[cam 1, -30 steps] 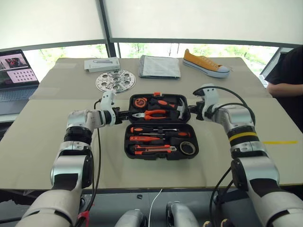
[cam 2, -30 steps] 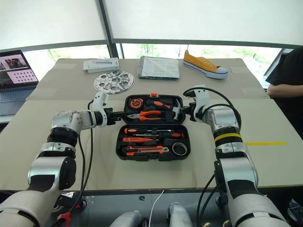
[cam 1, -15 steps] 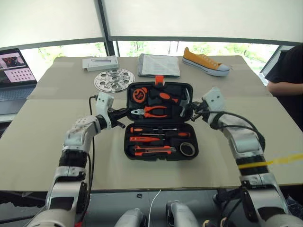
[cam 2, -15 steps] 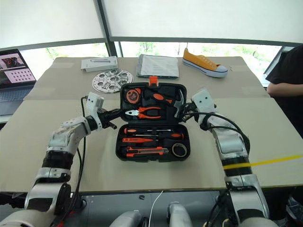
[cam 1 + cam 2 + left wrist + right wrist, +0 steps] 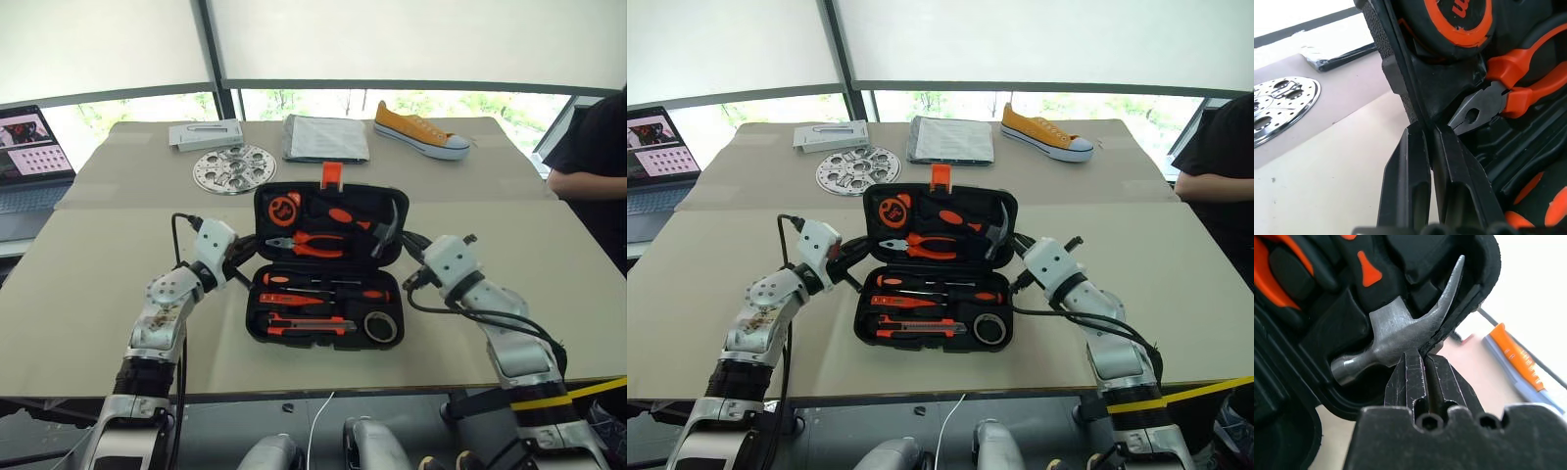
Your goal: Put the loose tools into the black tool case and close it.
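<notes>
1. The black tool case (image 5: 323,294) lies open near the front middle of the surface (image 5: 78,294), its lid (image 5: 328,223) raised part-way and tilted back.
2. In the case's near half two long screwdrivers (image 5: 318,281), an orange-black utility knife (image 5: 309,326) and a dark grey tape roll (image 5: 380,325) are seen lying in their recesses; whether the slim tester screwdriver is among them cannot be told.
3. The left tool (image 5: 242,250) is held at the lid's left edge with its fingers together; the right tool (image 5: 407,247) is held at the lid's right edge, fingers likewise together. The lid's rim is seen clamped between each pair.
4. In the lid, orange-handled pliers (image 5: 315,243), a hammer (image 5: 384,227) and a round tape measure (image 5: 285,208) are stowed, and a small orange latch (image 5: 331,175) stands up from the lid's top rim.
5. Farther back, a round perforated metal disc (image 5: 232,167) lies beyond the lid's left corner, with a flat grey box (image 5: 206,134), a grey folded packet (image 5: 326,137) and a yellow sneaker (image 5: 421,130) near the far edge.
6. A laptop (image 5: 34,157) is seen at the far left and a person's dark sleeve and arm (image 5: 588,166) at the far right.
7. The left wrist view shows the pliers' jaws (image 5: 1474,115) just beyond the closed fingers (image 5: 1408,186), against the lid's rim; the right wrist view shows the hammer's claw (image 5: 1442,303) curving just beyond its own fingers (image 5: 1415,382).
</notes>
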### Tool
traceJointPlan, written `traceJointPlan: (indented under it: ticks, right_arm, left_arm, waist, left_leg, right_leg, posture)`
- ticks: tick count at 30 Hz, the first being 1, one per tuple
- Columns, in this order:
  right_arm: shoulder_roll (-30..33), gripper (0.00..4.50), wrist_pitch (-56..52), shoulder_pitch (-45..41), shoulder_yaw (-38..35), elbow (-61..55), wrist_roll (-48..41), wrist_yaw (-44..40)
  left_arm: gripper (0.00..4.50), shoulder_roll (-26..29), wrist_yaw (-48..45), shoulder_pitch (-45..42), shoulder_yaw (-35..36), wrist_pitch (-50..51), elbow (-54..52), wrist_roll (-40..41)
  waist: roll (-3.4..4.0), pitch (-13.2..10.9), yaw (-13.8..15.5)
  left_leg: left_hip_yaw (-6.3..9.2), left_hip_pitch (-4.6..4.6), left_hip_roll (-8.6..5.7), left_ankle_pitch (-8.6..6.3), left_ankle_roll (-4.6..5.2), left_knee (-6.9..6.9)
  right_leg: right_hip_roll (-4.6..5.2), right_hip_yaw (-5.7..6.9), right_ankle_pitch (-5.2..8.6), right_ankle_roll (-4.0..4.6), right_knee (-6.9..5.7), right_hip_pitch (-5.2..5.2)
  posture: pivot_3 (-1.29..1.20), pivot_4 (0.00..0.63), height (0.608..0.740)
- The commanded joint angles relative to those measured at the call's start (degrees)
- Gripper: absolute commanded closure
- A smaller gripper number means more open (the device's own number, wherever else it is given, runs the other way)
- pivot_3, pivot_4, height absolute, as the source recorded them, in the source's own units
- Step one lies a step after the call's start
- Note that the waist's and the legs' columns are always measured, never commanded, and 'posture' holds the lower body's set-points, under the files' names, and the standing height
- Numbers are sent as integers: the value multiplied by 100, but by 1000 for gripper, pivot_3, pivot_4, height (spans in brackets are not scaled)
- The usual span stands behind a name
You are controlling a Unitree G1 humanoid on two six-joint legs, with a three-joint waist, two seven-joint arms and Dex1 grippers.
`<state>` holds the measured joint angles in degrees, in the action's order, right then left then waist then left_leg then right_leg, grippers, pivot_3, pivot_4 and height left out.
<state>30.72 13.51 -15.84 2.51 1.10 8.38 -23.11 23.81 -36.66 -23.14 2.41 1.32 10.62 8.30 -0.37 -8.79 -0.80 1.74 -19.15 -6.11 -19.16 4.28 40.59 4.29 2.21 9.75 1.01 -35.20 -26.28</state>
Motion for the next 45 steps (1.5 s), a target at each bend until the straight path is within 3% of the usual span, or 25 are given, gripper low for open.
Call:
traceJointPlan:
  ticks: [1, 7, 10, 12, 13, 14, 19, 22, 27, 29, 32, 36, 37, 40, 42, 45]
  right_arm:
    - [210, 4500, 768, 353, 212, -192, 419, 2]
    - [390, 4500, 862, 887, 191, -598, 190, -240]
    - [490, 3552, 849, 1205, 239, -996, 92, -436]
    - [544, 2843, 805, 1352, 266, -1201, -44, -617]
    - [618, 2558, 759, 1468, 236, -1381, -149, -744]
    - [716, 2086, 657, 1618, 162, -1588, -252, -876]
    - [1600, 427, -492, 2662, -684, -2708, -1673, -1887]
    - [2242, 378, -1485, 3383, -1190, -3324, -2759, -2680]
    - [2762, 378, -2527, 3897, -1732, -3898, -3832, -3312]
    - [2771, 881, -2648, 3843, -1623, -3919, -3796, -3363]
    - [2746, 1838, -2519, 3917, -1337, -3862, -3411, -3511]
    - [2640, 3143, -2246, 3906, -871, -3764, -2897, -3578]
    - [2611, 3645, -2191, 3853, -742, -3729, -2764, -3572]
    - [2481, 4492, -2027, 3532, -312, -3508, -2350, -3527]
    - [2340, 4500, -2033, 3258, -94, -3344, -2202, -3475]
    - [2048, 4500, -2066, 2717, 241, -3005, -1957, -3383]
  left_arm:
    - [4459, 78, 214, 191, 112, -210, -466, -95]
    - [4459, 110, 283, 629, 158, 117, -1053, 72]
    - [4500, 72, 387, 896, 216, 451, -1411, 223]
    - [3748, 73, 439, 1043, 250, 594, -1616, 279]
    - [3586, 82, 420, 1194, 324, 733, -1815, 412]
    - [3057, 147, 401, 1389, 388, 892, -2057, 482]
    - [1169, 967, -271, 2489, 1217, 2088, -3288, 1591]
    - [91, 1914, -1283, 3169, 1621, 2708, -3557, 2196]
    - [33, 2974, -2167, 2600, 1691, 2762, -2482, 2240]
    - [0, 3133, -2418, 1910, 1371, 2498, -1841, 2013]
    - [793, 3017, -2648, 631, 680, 1937, -747, 1468]
    - [2302, 2500, -2879, -768, -186, 987, 651, 688]
    - [2750, 2349, -2941, -1041, -352, 792, 966, 540]
    - [3760, 1835, -3119, -1686, -792, 38, 1842, 122]
    - [4466, 1560, -3188, -1982, -970, -356, 2331, -72]
    - [4466, 1140, -3254, -2352, -1213, -817, 2924, -334]
  waist:
    - [0, 0, 1]
    - [-1, 2, 1]
    - [-1, 3, 5]
    - [-1, 3, -3]
    - [-2, 3, -4]
    - [-2, 3, -5]
    - [-14, -6, 22]
    - [-27, -12, 52]
    - [-24, -11, 201]
    - [-32, -12, 256]
    - [-33, -12, 318]
    - [-34, -11, 309]
    - [-35, -10, 302]
    - [-45, -16, 251]
    - [-48, -17, 206]
    - [-54, -21, 171]
  left_leg:
    - [0, 0, 1, 0, 0, -1]
    - [0, 15, 4, 0, 0, -11]
    - [0, 19, 6, -1, -2, -14]
    - [0, 20, 8, 0, 0, -21]
    - [0, 23, 8, 0, 0, -26]
    - [-1, 27, 7, 1, 3, -31]
    - [-1, 24, 8, 4, 12, -45]
    - [1, 23, 12, -5, 0, -42]
    - [1, 28, 12, -16, 13, -42]
    - [1, 29, 12, -19, 9, -40]
    - [2, 28, 8, -20, 8, -34]
    - [2, 22, -1, -17, 12, -25]
    - [2, 18, -3, -15, 15, -23]
    - [0, 7, -10, -13, 20, -15]
    - [0, -2, -7, -14, 18, 4]
    - [3, -7, 0, -14, 17, 17]
  right_leg:
    - [0, -1, 0, 0, 0, 0]
    - [-1, -11, 0, 0, 3, 11]
    - [-3, -20, 1, 0, 2, 13]
    - [-7, -23, 1, 1, 3, 12]
    - [-7, -26, 2, 1, 3, 10]
    - [-11, -34, 2, 2, 3, 9]
    - [-16, -49, 5, 4, 7, 3]
    - [-19, -51, 7, 3, 15, 11]
    - [-13, -49, 11, -3, 19, 26]
    - [-8, -41, 11, -5, 20, 30]
    - [0, -30, 8, -4, 18, 33]
    - [4, 1, 4, -1, 17, 24]
    - [5, 5, 3, -1, 19, 20]
    - [6, 14, 1, -5, 24, 14]
    - [6, 13, 1, -5, 23, 14]
    - [7, 3, 1, -4, 20, 15]
  posture:
    - [0, 150, 740]
    - [0, 150, 740]
    - [0, 150, 740]
    - [0, 150, 740]
    - [0, 150, 740]
    - [0, 150, 740]
    - [0, 150, 740]
    - [0, 150, 740]
    - [0, 150, 740]
    - [0, 150, 740]
    - [0, 150, 740]
    - [0, 150, 740]
    - [0, 150, 740]
    - [0, 150, 740]
    - [0, 150, 740]
    - [0, 150, 740]
